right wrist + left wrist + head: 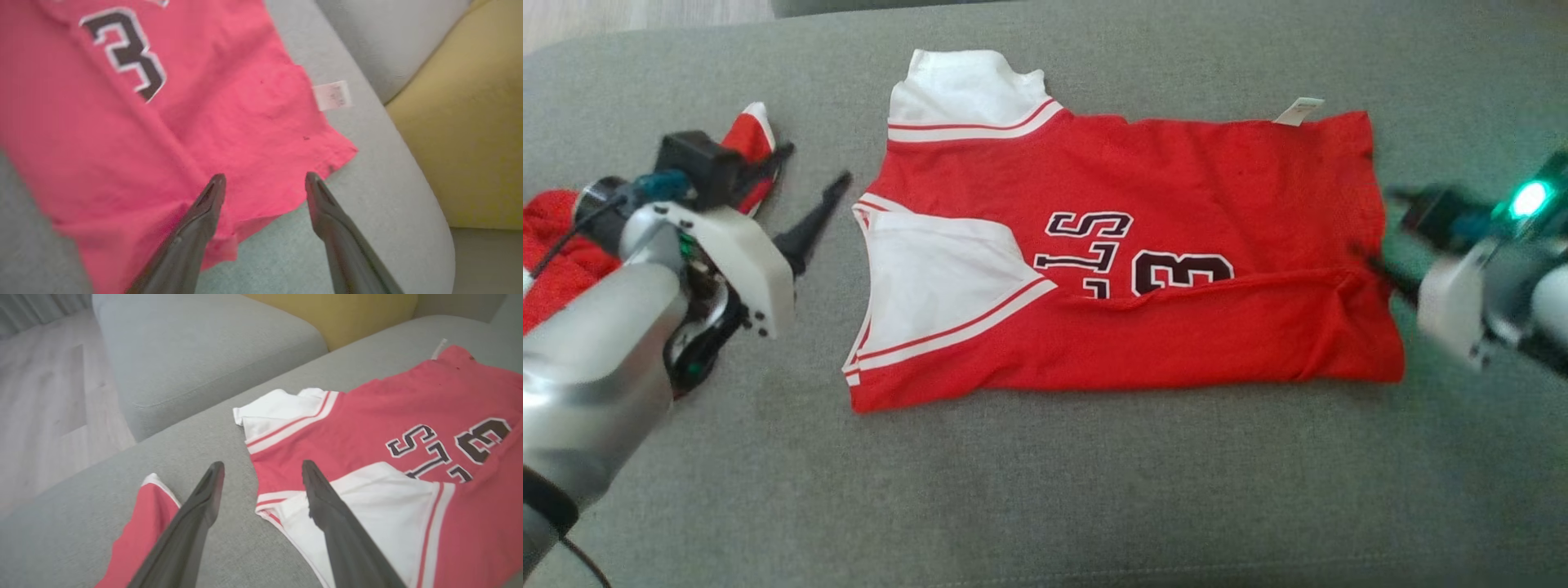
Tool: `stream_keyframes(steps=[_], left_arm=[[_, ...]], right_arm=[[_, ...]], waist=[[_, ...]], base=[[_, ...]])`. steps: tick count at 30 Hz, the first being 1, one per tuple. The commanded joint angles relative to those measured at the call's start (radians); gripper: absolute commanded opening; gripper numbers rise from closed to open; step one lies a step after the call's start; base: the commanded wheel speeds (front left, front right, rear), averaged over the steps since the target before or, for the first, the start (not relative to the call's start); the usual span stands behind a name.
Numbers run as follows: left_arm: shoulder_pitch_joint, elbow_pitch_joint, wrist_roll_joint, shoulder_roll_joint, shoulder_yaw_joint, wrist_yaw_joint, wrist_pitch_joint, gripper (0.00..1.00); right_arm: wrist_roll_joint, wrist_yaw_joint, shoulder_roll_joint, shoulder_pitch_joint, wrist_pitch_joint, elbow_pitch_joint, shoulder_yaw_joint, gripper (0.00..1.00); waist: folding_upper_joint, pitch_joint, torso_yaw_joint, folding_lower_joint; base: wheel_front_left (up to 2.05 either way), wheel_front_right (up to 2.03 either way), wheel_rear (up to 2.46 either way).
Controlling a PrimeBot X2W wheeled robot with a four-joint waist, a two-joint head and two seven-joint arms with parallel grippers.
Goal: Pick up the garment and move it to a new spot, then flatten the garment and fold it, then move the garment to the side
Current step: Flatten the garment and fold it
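1. Farthest left, a second red cloth (556, 237) with white trim lies bunched on the grey sofa seat (1045, 490), partly behind the left arm. Wooden floor (41, 396) shows beyond the seat in the left wrist view.
2. The left pincer (817, 167) is released, its two dark fingers spread with nothing between them. It hangs over bare seat between the red cloth and the collar end of the garment (1176, 180). In its own wrist view (262, 465) one finger crosses the cloth and the other crosses the garment's white panel.
3. The garment is a red jersey with white shoulder panels and striped trim. It lies flat across the middle of the seat, collar to the left and hem to the right. Its near long edge is folded up over the front, covering the lower part of the dark lettering and the numeral 3.
4. A white label (1298, 110) juts from the far edge beside the hem corner.
5. The right pincer (1380, 237) is blurred in the head view, at the hem. Its wrist view (265, 176) shows it released, fingers apart over the hem edge, gripping nothing.
6. A yellow cushion (470, 122) lies past the seat's rounded edge.
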Motion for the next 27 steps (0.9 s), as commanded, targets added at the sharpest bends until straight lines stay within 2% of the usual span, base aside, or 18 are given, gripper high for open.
stream_keyframes(steps=[1, 4, 7, 10, 14, 20, 27], left_arm=[[-0.063, 0.003, -0.001, 0.026, 0.064, 0.018, -0.022, 1.0], [-0.044, 0.016, -0.011, 0.012, 0.118, 0.06, -0.047, 1.0], [-0.011, -0.021, -0.009, 0.003, 0.197, 0.1, -0.054, 1.0], [0.055, -0.115, 0.019, -0.001, 0.339, 0.144, -0.055, 1.0], [0.205, -0.262, 0.064, -0.038, 0.55, 0.189, -0.055, 1.0], [0.452, -0.461, 0.161, -0.156, 0.772, 0.214, -0.055, 1.0], [0.699, -0.578, 0.279, -0.325, 0.921, 0.192, -0.055, 1.0]], right_arm=[[0.042, -0.001, -0.014, -0.021, -0.036, 0.028, -0.035, 1.0], [0.106, -0.001, 0.03, -0.013, -0.107, 0.133, -0.1, 1.0], [0.119, -0.001, 0.08, 0.006, -0.196, 0.238, -0.203, 1.0], [0.14, -0.001, 0.142, 0.037, -0.287, 0.327, -0.338, 1.0], [0.145, -0.001, 0.22, 0.082, -0.36, 0.401, -0.519, 1.0], [0.106, -0.001, 0.329, 0.209, -0.38, 0.377, -0.783, 1.0], [-0.089, -0.001, 0.477, 0.475, -0.381, 0.204, -1.04, 1.0]], waist=[[0.0, -0.009, -0.002, 0.0], [0.0, -0.029, -0.003, 0.0], [0.0, -0.055, -0.003, 0.0], [0.0, -0.086, -0.003, 0.0], [0.0, -0.132, -0.002, 0.0], [0.0, -0.199, -0.004, 0.0], [0.0, -0.236, -0.012, 0.0]], base=[[0.0, 0.0, 0.0], [0.0, 0.0, 0.0], [0.0, 0.0, 0.0], [0.0, 0.0, 0.0], [0.0, 0.0, 0.0], [0.0, 0.0, 0.0], [0.0, 0.0, 0.0]])
